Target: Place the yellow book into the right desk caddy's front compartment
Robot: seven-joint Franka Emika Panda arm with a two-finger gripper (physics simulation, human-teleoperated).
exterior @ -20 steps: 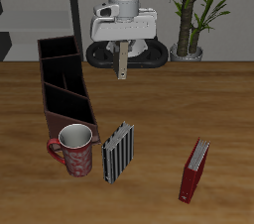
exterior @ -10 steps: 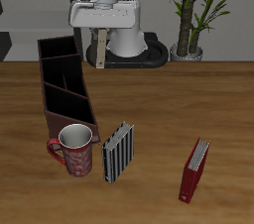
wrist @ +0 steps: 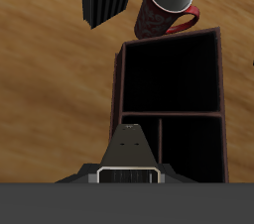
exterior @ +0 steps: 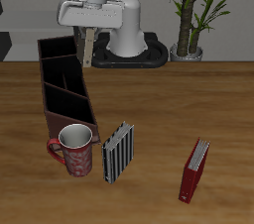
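Above the right desk caddy, the gripper holds the yellow book upright, pinched between its fingers and hanging clear of the dividers. A red mug, striped book and red book stand nearer the table's front edge.

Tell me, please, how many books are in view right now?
3: the yellow book held in the gripper above the right desk caddy; the striped book beside the red mug; the red book standing apart.
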